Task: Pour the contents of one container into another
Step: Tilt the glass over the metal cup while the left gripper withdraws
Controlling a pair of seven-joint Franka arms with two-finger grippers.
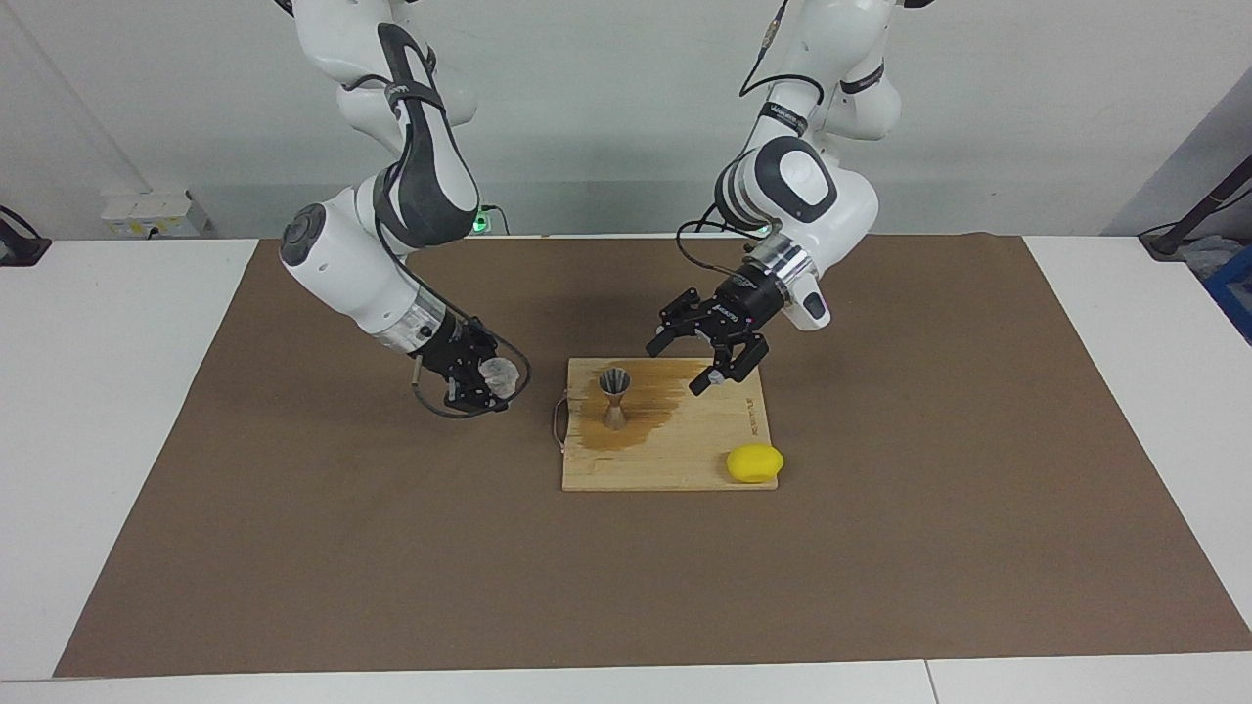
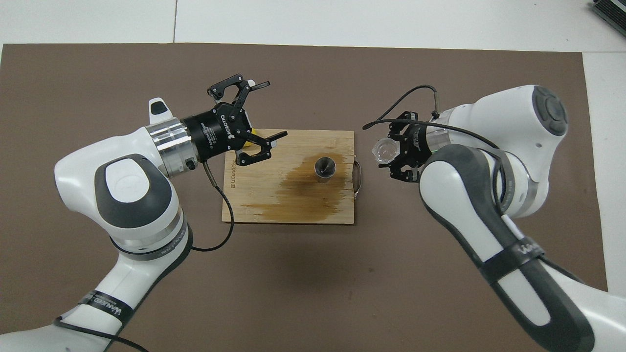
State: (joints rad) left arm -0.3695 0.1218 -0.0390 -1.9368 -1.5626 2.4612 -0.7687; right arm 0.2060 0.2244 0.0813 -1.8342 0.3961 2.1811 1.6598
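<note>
The right end effector (image 1: 482,383) pinches one clear glass cup (image 1: 499,374), tilted, over the brown mat (image 1: 293,548) beside the board's handle end. The left end effector (image 1: 699,357), fingers spread and holding nothing, hangs over one wooden board (image 1: 675,460). On that board stand one upright steel jigger (image 1: 615,396), on a wet stain, and one lemon (image 1: 754,462) at a corner.

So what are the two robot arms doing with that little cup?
The right gripper is shut on a small glass cup, holding it in the air over the brown mat, beside the wooden board. A steel jigger stands upright on the board, in a dark wet-looking stain. The left gripper hangs open over the board and holds nothing. A lemon sits on the board's corner.
</note>
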